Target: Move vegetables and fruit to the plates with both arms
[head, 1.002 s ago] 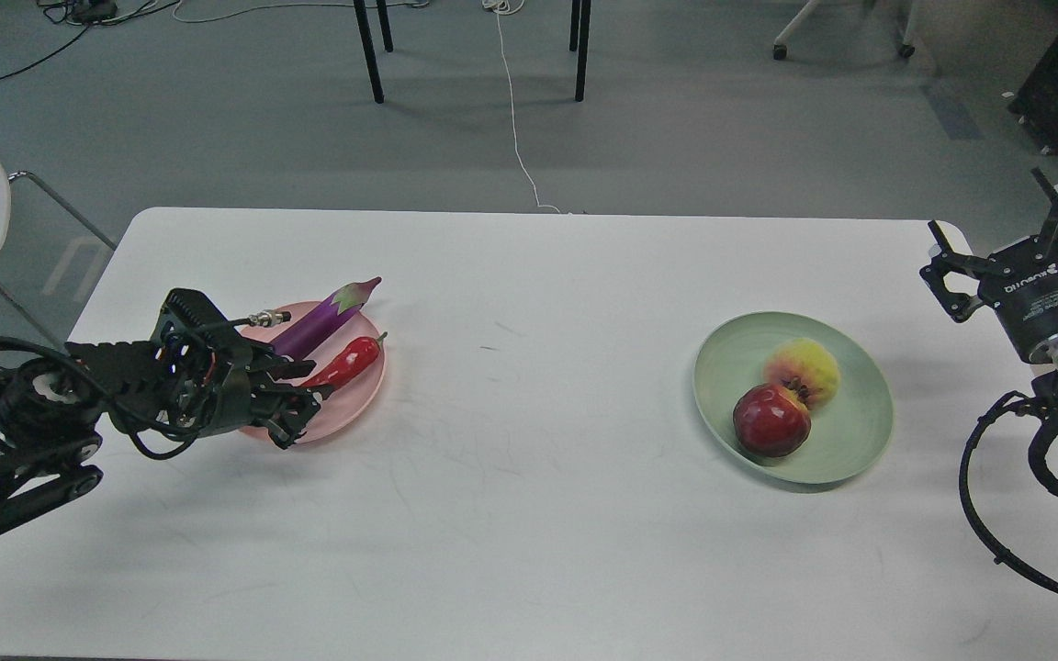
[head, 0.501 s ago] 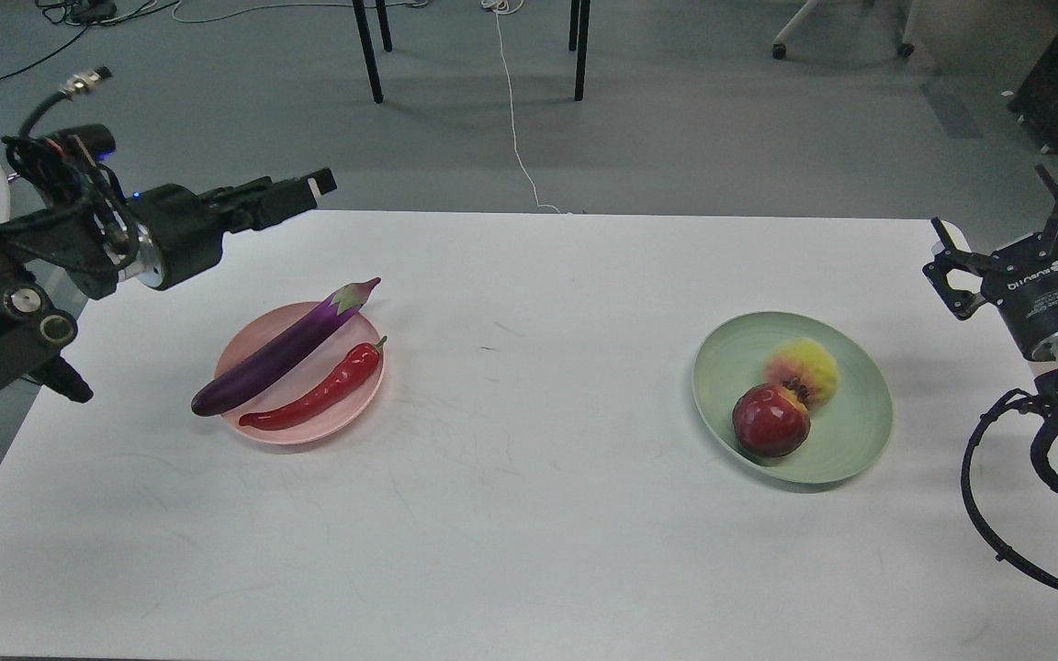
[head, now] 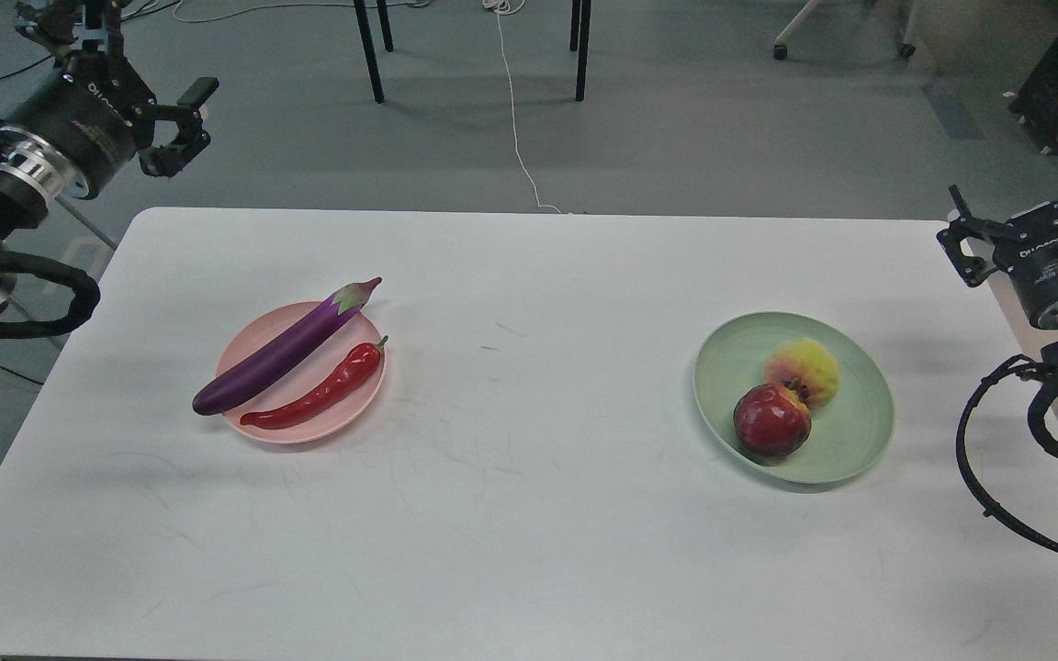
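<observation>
Up at the table's far corners, the left gripper (head: 139, 64) and right gripper (head: 1029, 216) both hang spread and empty. Eggplant (head: 283, 349) and chili (head: 320, 393) lie on the pink plate (head: 350, 408); peach (head: 804, 365) and pomegranate (head: 770, 420) touch on the green plate (head: 850, 441).

Near the left edge of the white table (head: 529, 514) a pale pink plate (head: 359, 395) carries a glossy purple eggplant (head: 281, 353) with a green-pink cap and a shiny red chili pepper (head: 322, 390) with a green stem; toward the right edge a pale green plate (head: 850, 431) holds a yellow-pink peach (head: 809, 365) and a dark red pomegranate (head: 770, 420); both arms black, silver-ringed, white-lettered
</observation>
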`<action>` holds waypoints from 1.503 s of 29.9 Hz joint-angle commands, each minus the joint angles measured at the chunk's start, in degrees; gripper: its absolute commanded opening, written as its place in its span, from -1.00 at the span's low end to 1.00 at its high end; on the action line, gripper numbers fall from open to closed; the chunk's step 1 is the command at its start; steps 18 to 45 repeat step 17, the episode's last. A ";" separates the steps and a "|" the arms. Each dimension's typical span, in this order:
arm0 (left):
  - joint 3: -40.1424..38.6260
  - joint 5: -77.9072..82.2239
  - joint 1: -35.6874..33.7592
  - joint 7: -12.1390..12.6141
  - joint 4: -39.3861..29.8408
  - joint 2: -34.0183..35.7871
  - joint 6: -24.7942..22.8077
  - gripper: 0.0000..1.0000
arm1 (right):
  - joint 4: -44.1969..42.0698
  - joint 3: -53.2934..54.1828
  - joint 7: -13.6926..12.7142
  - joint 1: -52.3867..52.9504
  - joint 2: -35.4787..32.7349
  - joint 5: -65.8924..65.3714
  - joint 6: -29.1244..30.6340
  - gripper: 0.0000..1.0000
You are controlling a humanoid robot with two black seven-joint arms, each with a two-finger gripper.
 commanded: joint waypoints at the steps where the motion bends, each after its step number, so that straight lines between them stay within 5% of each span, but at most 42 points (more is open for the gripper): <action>1: -3.31 -4.54 -0.01 0.23 8.12 -6.36 -2.78 0.97 | -0.43 -0.05 -0.70 0.16 0.20 0.12 0.00 0.97; 10: -11.85 -5.24 1.22 0.76 23.87 -16.92 -8.67 0.97 | -4.91 0.57 -0.44 3.32 5.74 0.47 0.00 0.97; 17: -11.94 -9.02 3.24 0.76 23.96 -17.10 -12.28 0.97 | -4.91 0.39 -0.44 4.29 7.93 0.39 0.00 0.97; 45: -11.94 -9.02 3.24 0.76 23.96 -17.10 -12.28 0.97 | -4.91 0.39 -0.44 4.29 7.93 0.39 0.00 0.97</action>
